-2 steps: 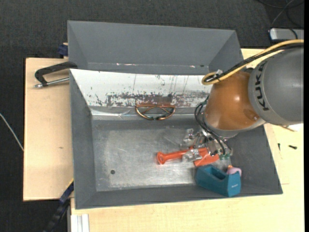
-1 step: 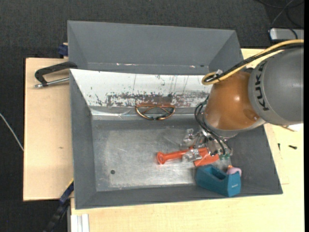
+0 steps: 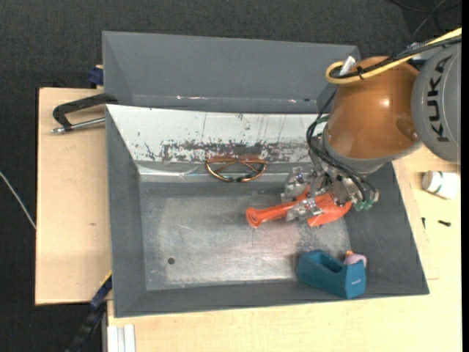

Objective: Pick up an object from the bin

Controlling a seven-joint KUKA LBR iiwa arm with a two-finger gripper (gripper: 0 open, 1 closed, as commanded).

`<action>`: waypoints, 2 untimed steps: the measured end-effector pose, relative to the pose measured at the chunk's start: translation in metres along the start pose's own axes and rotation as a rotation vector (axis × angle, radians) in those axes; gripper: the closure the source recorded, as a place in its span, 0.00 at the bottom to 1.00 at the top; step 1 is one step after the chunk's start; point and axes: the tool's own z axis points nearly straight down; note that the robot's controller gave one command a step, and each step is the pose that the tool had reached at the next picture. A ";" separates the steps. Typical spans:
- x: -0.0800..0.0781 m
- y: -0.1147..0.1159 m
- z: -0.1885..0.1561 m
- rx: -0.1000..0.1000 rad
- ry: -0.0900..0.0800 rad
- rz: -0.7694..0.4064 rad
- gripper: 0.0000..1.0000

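My gripper (image 3: 311, 199) hangs low at the right of the bin, under the arm's orange cover. It is right on top of an orange clamp-like tool (image 3: 272, 214), whose long handle points left across the floor and whose right end (image 3: 338, 211) shows past the gripper. The tool's middle is hidden by the gripper's metal parts. A blue tape dispenser (image 3: 331, 273) with a pink roll end lies in front of the gripper, near the front right corner. A thin amber wire loop (image 3: 235, 169) rests against the back wall, left of the gripper.
The arm and its orange cover overhang the bin's back right corner. Bare floor stretches across the left half of the bin, bounded by the sloped left and front walls.
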 end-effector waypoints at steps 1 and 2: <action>0.000 0.000 0.000 0.000 0.000 0.000 1.00; 0.000 0.002 -0.048 -0.002 0.006 -0.010 1.00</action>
